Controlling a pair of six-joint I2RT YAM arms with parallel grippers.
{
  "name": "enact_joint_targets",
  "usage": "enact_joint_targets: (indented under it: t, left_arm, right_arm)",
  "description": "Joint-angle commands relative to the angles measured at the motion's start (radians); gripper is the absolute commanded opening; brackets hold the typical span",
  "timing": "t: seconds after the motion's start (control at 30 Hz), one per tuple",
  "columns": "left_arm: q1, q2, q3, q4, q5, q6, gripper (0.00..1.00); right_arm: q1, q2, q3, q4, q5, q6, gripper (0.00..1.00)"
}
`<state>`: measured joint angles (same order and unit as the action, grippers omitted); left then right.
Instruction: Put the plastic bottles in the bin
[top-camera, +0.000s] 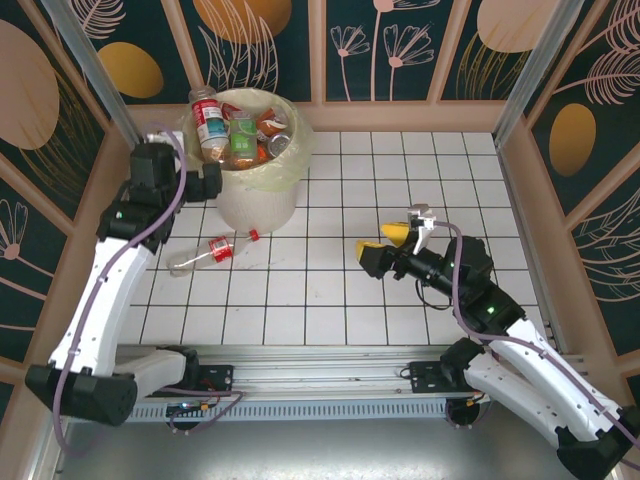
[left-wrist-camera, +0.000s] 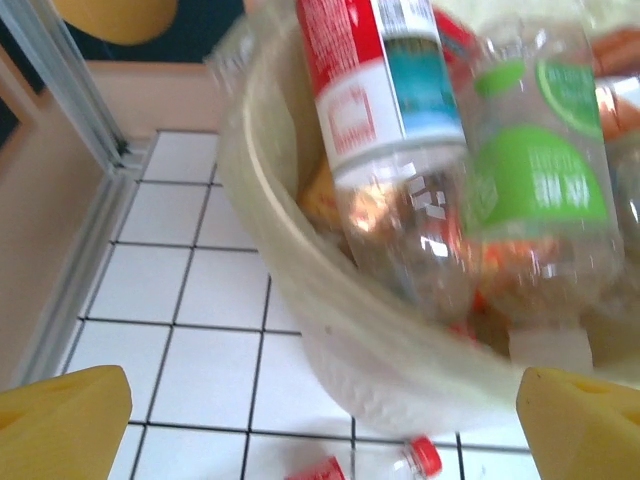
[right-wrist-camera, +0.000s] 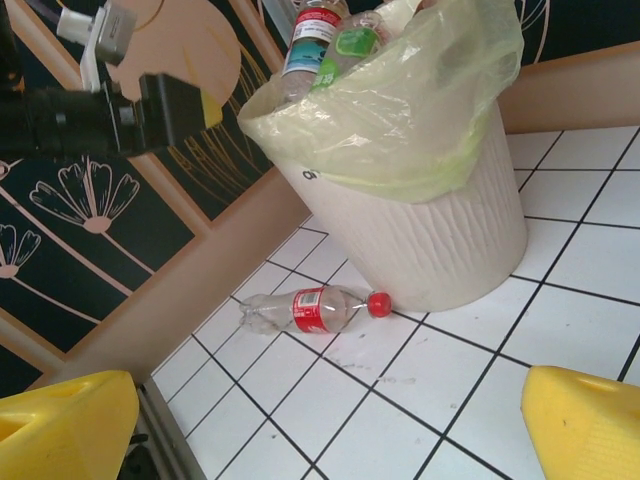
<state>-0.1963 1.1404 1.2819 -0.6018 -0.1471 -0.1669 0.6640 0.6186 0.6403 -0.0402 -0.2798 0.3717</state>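
The cream-white bin (top-camera: 256, 205) with its pale yellow liner stands at the back left, piled with several plastic bottles. A red-labelled bottle (top-camera: 207, 120) leans upright at its left rim, free of any grip. My left gripper (top-camera: 211, 181) is open beside the bin's left side. In the left wrist view that gripper (left-wrist-camera: 320, 430) has nothing between its yellow pads, with the red-labelled bottle (left-wrist-camera: 370, 90) and a green-labelled bottle (left-wrist-camera: 540, 180) in the bin (left-wrist-camera: 300, 290) above. One red-capped bottle (top-camera: 205, 253) lies on the tiles in front of the bin. My right gripper (top-camera: 384, 241) is open mid-table, empty.
In the right wrist view, my right gripper (right-wrist-camera: 325, 430) faces the lying bottle (right-wrist-camera: 310, 308) and the bin (right-wrist-camera: 430, 230). The left arm (right-wrist-camera: 100, 110) hangs by the bin's rim. Wooden wall panels (top-camera: 90, 200) enclose the white tiled floor (top-camera: 330, 300) on three sides.
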Motion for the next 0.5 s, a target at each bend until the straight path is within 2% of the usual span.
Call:
enact_joint_targets:
  t: [0.0,0.07,0.17,0.47]
  left_arm:
    - [-0.01,-0.059,-0.088,0.05,0.179,0.029,0.99]
    - [-0.037,-0.077,-0.146,0.044,0.215,0.05,0.99]
    - [-0.101,-0.117,-0.223,0.067,0.133,0.063,0.99]
    - [-0.106,-0.176,-0.452,0.244,0.048,-0.063,0.99]
  right_arm:
    - [0.007,-0.001,-0.004,0.048,-0.025,-0.016,0.99]
    - [0.007,0.001,-0.005,0.046,-0.027,-0.016,0.99]
    - [0.006,0.001,-0.007,0.048,-0.03,-0.013,0.99]
    - [0.007,-0.024,-0.021,0.049,-0.032,-0.001,0.99]
